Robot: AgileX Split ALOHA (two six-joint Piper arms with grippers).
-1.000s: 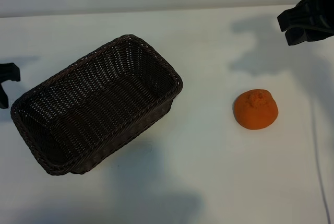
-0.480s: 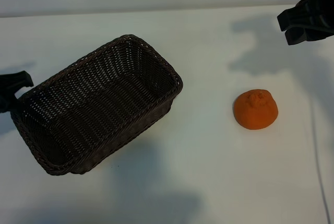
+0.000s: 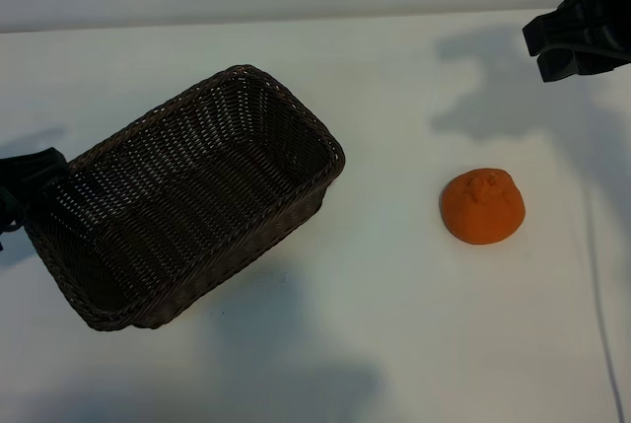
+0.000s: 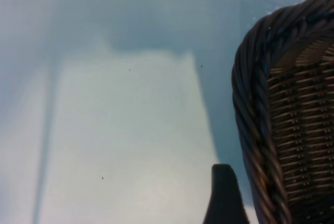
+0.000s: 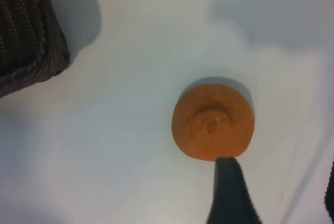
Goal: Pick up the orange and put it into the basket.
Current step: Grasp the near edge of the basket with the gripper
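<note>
**Orange lying loose on the table, both grippers spread and holding nothing**

From the exterior view I am seeing the orange sitting on the white table, well apart from the basket, with bare tabletop between them. That view is showing only dark parts of my 2 arms: the left gripper at the basket's far-left end, the right gripper up at the table's far-right corner. My right wrist view is adding what the exterior lacks: the orange's dimpled stem end facing up, and 1 dark fingertip high above the table, well away from the fruit, not touching. My left wrist view is showing 1 fingertip just beside the braided rim. Both grippers' fingers are standing parted and empty.
</note>
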